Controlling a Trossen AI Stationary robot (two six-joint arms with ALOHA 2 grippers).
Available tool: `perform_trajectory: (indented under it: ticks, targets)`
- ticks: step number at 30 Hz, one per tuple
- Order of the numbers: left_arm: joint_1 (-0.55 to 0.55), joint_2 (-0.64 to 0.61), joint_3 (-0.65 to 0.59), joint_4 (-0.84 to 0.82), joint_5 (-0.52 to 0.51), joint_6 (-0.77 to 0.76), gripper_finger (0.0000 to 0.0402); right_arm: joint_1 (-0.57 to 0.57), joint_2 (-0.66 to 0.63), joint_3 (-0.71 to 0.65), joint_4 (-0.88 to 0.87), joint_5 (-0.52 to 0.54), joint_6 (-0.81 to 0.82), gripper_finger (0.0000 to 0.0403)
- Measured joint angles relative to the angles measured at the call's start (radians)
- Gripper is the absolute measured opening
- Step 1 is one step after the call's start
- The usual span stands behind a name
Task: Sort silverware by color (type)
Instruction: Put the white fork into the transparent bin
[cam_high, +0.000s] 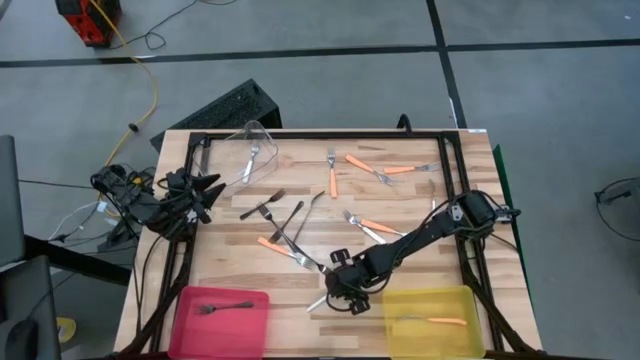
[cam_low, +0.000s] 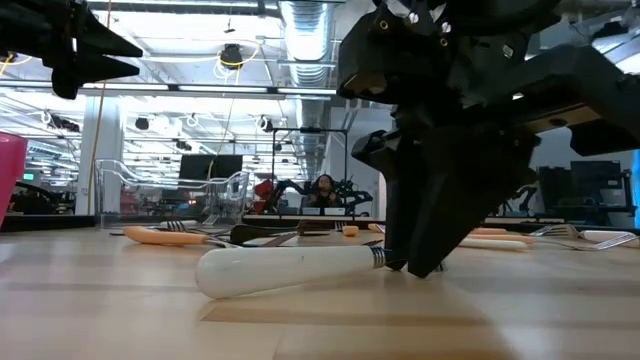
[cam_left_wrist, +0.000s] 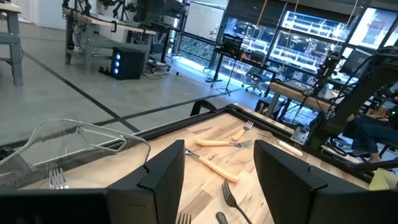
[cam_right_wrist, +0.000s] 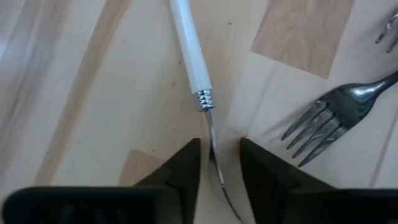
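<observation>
The right gripper's fingers (cam_right_wrist: 186, 177) stand narrow astride the white fork's (cam_right_wrist: 189, 53) neck, at the table's (cam_high: 420, 205) six o'clock, poised to pinch; left gripper (cam_left_wrist: 217, 180) waits part open at nine o'clock.

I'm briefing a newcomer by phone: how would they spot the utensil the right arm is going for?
Find the yellow bin at the table's near right. Just left of it, the right end effector straddles the metal neck of a white-handled utensil lying flat. It is the nearest white handle; most neighbours are orange, dark or plain silver.
</observation>
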Motion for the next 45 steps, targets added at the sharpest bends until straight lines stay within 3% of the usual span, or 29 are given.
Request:
perform_trajectory:
  ticks: [7,15,22,35,45]
  targets:
    - [0.000,0.000,0.000,0.000,0.000,0.000,0.0178,-0.005,0.000,0.000,-0.018,-0.001,0.008,0.0022]
    - [0.000,0.000,0.000,0.000,0.000,0.000,0.0178,-0.006,0.001,0.015,-0.017,-0.006,0.026,0.0021]
    - [0.000,0.000,0.000,0.000,0.000,0.000,0.0178,-0.022,0.002,0.121,-0.018,-0.017,0.005,0.0021]
    - [0.000,0.000,0.000,0.000,0.000,0.000,0.0178,-0.158,0.000,0.385,-0.005,0.020,-0.240,0.0021]
    - [0.000,0.000,0.000,0.000,0.000,0.000,0.0178,-0.315,0.000,0.482,0.284,0.041,-0.417,0.0022]
